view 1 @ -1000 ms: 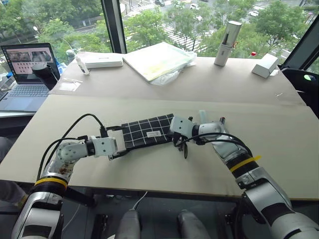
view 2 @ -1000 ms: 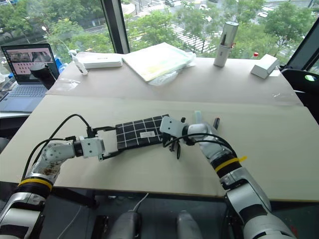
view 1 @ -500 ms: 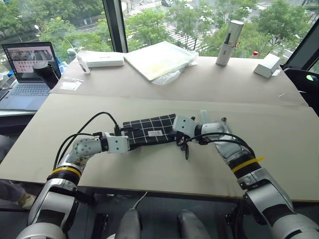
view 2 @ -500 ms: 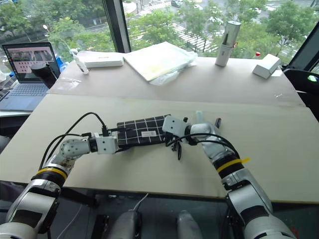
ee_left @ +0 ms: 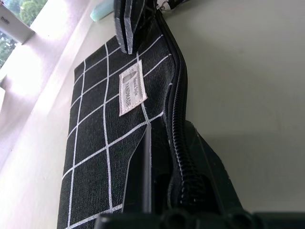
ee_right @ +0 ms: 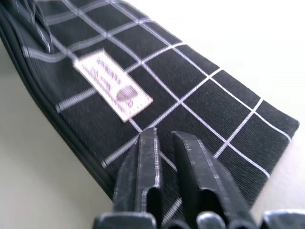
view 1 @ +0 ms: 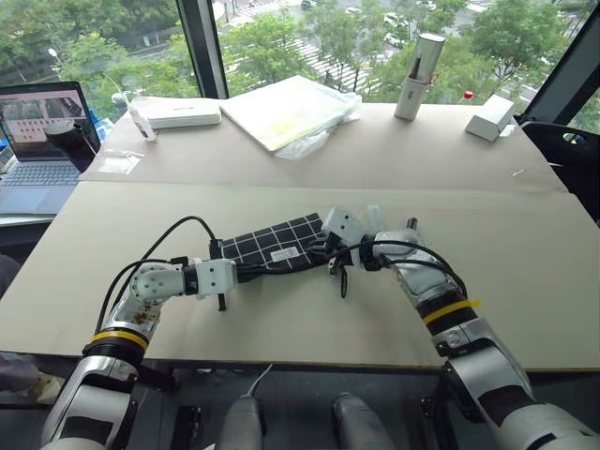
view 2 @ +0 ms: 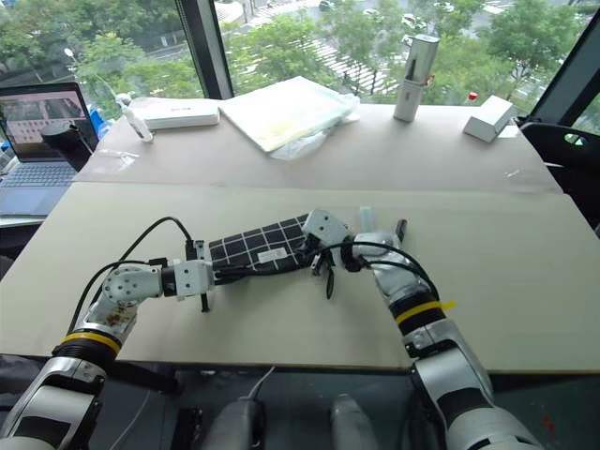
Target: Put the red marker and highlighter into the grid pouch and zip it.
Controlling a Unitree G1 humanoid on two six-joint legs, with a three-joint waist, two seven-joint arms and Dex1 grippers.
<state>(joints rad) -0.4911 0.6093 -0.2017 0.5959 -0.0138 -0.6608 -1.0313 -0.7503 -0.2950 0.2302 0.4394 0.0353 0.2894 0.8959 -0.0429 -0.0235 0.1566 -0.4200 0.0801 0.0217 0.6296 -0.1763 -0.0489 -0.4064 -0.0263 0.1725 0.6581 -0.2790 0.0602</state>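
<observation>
You have one grid pouch (view 1: 274, 247) lying flat on the table (view 1: 525, 262), between two tools. Your left tool (ee_left: 164, 191) is clamped tight on the pouch's near zipper edge. Your right tool (ee_right: 169, 157) sits at the far end, fingers slightly parted over the fabric; I cannot tell if it grips. One highlighter (view 1: 374, 217) and one red marker (view 1: 410, 225) lie just beyond the right wrist.

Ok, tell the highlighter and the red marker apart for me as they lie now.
The highlighter is pale green, the red marker dark. The highlighter looks thicker, the red marker slimmer. Both lie on the table just beyond the grid pouch, outside it.
</observation>
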